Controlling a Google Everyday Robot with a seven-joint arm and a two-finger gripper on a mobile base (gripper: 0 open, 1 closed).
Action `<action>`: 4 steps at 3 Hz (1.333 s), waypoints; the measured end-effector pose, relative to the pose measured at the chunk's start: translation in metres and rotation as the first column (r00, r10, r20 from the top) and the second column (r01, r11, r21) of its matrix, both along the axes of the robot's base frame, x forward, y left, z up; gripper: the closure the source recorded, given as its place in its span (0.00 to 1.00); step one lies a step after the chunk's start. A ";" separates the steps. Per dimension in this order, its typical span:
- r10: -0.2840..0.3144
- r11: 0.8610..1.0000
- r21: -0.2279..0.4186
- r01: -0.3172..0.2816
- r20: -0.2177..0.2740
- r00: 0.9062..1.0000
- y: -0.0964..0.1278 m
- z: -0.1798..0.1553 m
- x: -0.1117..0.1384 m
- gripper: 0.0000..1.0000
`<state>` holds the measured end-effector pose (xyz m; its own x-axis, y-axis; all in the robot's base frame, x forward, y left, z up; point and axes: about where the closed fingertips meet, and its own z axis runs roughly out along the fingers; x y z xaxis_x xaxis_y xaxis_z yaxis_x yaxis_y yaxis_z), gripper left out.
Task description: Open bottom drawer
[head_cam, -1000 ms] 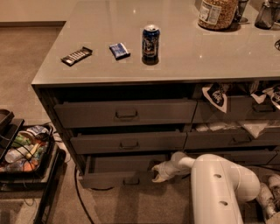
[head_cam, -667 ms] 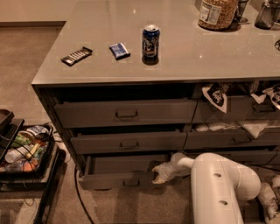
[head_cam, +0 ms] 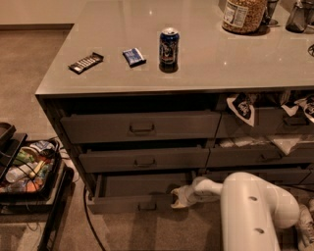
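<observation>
**Inspector:** Since the stack of three sits under the left half of the bench (head_cam: 221, 68), where does the bottom drawer (head_cam: 132, 204) stand?

**Assessor:** It is the lowest of that stack and is pulled out well forward of the two taller fronts above it. Its plain dark inside is exposed. The small centre pull shows on its front.

**Inspector:** And the gripper?

**Assessor:** The gripper (head_cam: 174, 198) is low beneath the bench, roughly under its middle, right at the drawer front's right end. The fingers stand apart with a dark gap between them. The white arm (head_cam: 255, 211) reaches in from below the bench's right half.

**Inspector:** What is on the bench?

**Assessor:** A can (head_cam: 169, 47) stands upright near the front edge, with a blue packet (head_cam: 133, 56) just left of it. A dark bar (head_cam: 86, 62) lies further left. A jar (head_cam: 244, 14) is at the far right. A tray (head_cam: 19, 188) of mixed items sits off the bench's left end.
</observation>
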<state>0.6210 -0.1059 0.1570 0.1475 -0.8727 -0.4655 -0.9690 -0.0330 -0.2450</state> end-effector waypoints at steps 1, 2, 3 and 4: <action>0.023 0.999 0.025 -0.025 0.091 0.996 -0.004 -0.001 -0.014 0.59; 0.046 0.998 0.043 -0.054 0.158 0.986 -0.008 0.000 -0.017 0.55; 0.068 0.996 0.038 -0.076 0.188 0.980 -0.009 0.000 -0.014 0.36; 0.068 0.996 0.038 -0.076 0.188 0.980 -0.009 0.000 -0.014 0.13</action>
<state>0.6067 -0.1146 0.1568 0.2970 -0.8356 -0.4621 -0.9016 -0.0859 -0.4240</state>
